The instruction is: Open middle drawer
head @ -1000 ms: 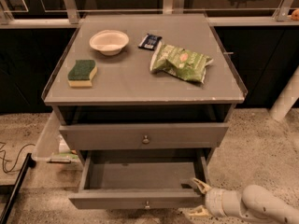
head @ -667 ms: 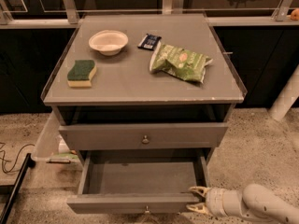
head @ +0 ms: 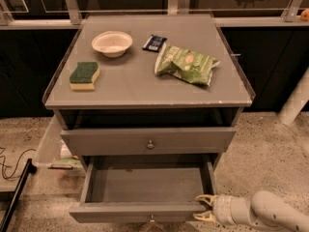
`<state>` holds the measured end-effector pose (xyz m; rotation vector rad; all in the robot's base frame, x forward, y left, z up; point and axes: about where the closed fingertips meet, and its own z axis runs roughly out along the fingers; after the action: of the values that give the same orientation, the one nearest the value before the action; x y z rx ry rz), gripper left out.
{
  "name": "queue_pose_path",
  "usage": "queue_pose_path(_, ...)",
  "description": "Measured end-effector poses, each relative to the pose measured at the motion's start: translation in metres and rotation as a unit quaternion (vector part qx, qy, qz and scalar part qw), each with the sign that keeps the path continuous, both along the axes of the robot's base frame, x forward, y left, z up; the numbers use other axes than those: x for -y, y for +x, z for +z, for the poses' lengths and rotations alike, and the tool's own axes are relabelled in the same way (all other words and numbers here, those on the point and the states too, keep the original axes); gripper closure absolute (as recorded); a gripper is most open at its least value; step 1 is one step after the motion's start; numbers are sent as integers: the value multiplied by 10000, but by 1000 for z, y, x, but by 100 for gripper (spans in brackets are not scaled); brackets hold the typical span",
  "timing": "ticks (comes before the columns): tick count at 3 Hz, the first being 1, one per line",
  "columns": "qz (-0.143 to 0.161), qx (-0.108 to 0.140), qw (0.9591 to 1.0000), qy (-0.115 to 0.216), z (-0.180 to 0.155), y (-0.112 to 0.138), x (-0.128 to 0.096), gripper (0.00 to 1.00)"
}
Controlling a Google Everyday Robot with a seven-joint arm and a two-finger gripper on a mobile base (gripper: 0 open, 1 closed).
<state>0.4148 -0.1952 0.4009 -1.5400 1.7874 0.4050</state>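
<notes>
The middle drawer (head: pixel 145 210) is the shallow grey box drawer with a low flat front and a small round knob (head: pixel 152 221). It stands pulled out from the cabinet and its inside looks empty. My gripper (head: pixel 203 208) is at the drawer's front right corner, reaching in from the lower right. One yellowish finger (head: pixel 206 197) lies just inside the front panel and the other lies in front of it, so the jaws hold the panel's right end. The taller grey drawer front (head: pixel 149 140) above is closed.
On the cabinet top (head: pixel 145 86) lie a green and yellow sponge (head: pixel 84 75), a white bowl (head: pixel 112 43), a dark snack packet (head: pixel 154 43) and a green chip bag (head: pixel 187 64). A white post (head: pixel 295 103) stands at the right. Cables (head: pixel 14 166) lie on the floor at the left.
The middle drawer has slid further out towards the camera, and my gripper has moved with it at its front right corner.
</notes>
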Motion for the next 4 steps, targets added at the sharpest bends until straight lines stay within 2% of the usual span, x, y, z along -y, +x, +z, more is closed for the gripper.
queue_pose_path(1,24,99,9999,-55,5,1,1,100)
queue_pose_path(2,1,85,9999,-67,5,-8,3,100)
queue_pose_path(3,-28,76,9999,-77,5,-17,4,82)
queue_pose_path(4,-28,76,9999,-77,5,-17,4,59)
